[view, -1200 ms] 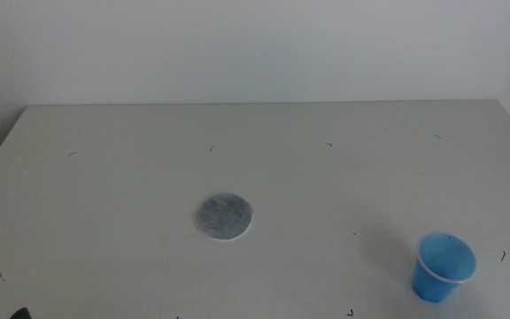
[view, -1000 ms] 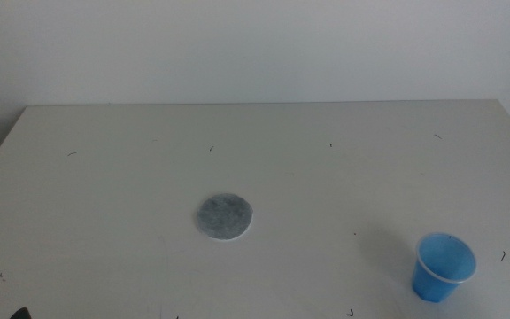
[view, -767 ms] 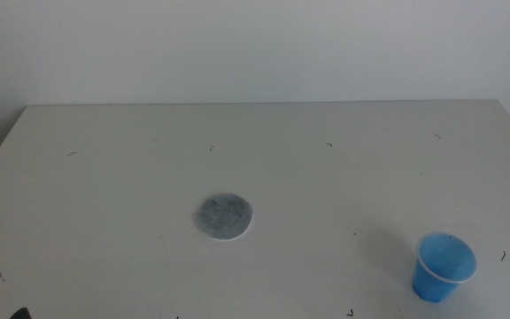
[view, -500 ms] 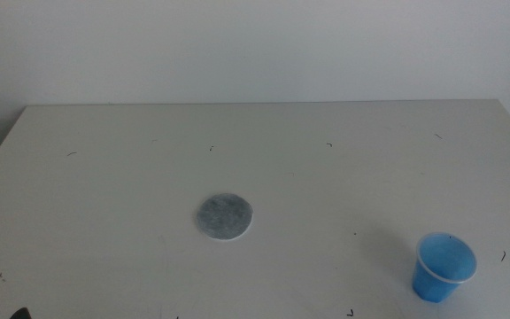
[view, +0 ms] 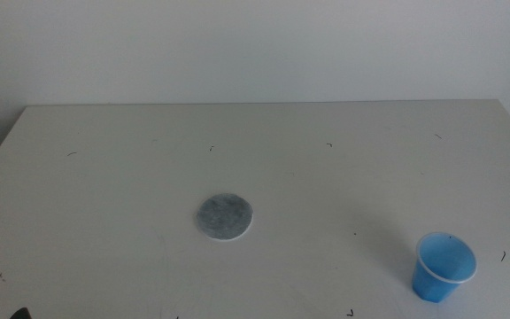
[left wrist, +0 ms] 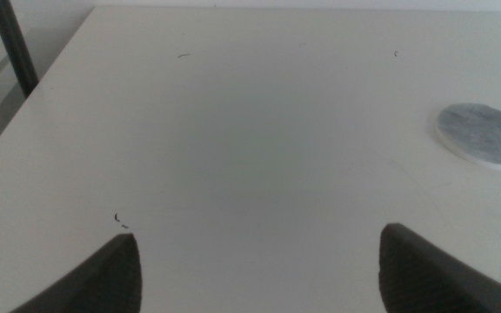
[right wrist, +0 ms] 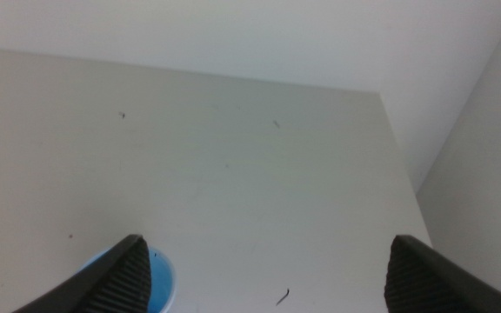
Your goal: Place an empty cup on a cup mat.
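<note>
A small bright blue cup (view: pixel 443 266) stands upright near the table's front right, its blue inside bare. The round mottled grey cup mat (view: pixel 224 217) lies flat near the table's middle, well to the cup's left. My left gripper (left wrist: pixel 259 256) hangs open over the front left of the table, with the cup mat (left wrist: pixel 487 134) some way off and nothing between its jaws. My right gripper (right wrist: pixel 263 261) is open too, and a slice of the cup's rim (right wrist: pixel 156 283) shows just beside one jaw. Only a dark tip of the left gripper (view: pixel 18 314) shows in the middle view.
The white table (view: pixel 326 177) carries a few small dark specks. Its far edge meets a pale wall. A dark post (left wrist: pixel 11 45) stands beside the table's left edge, and the table's right edge (right wrist: pixel 398 165) drops off beside the right gripper.
</note>
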Tool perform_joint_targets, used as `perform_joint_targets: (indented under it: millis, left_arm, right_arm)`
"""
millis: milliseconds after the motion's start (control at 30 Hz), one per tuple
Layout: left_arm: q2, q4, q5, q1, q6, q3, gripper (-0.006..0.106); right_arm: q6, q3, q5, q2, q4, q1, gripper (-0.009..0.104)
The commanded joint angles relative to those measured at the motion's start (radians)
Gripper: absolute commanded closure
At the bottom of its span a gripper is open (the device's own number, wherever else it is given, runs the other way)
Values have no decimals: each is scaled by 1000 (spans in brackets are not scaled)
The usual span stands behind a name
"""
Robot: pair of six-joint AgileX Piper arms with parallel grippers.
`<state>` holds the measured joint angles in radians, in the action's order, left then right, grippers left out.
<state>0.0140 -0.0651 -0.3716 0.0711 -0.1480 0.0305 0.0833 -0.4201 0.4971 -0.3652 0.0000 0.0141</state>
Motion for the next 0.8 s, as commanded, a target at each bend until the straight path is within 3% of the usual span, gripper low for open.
perform_joint_targets:
  millis: [0, 100, 567, 767]
  left_arm:
    - [13, 0, 67, -1, -11, -6, -5]
    - [13, 0, 67, -1, -11, -6, -5]
    - [13, 0, 67, -1, -11, -6, -5]
    - [13, 0, 67, -1, -11, -6, -5]
  right_arm:
    - [9, -94, -16, -86, -8, 1, 5]
    - [3, -177, 80, -178, 0, 1, 5]
    - [1, -593, 489, -520, 164, 1, 5]
    - [1, -690, 592, -614, 233, 1, 5]
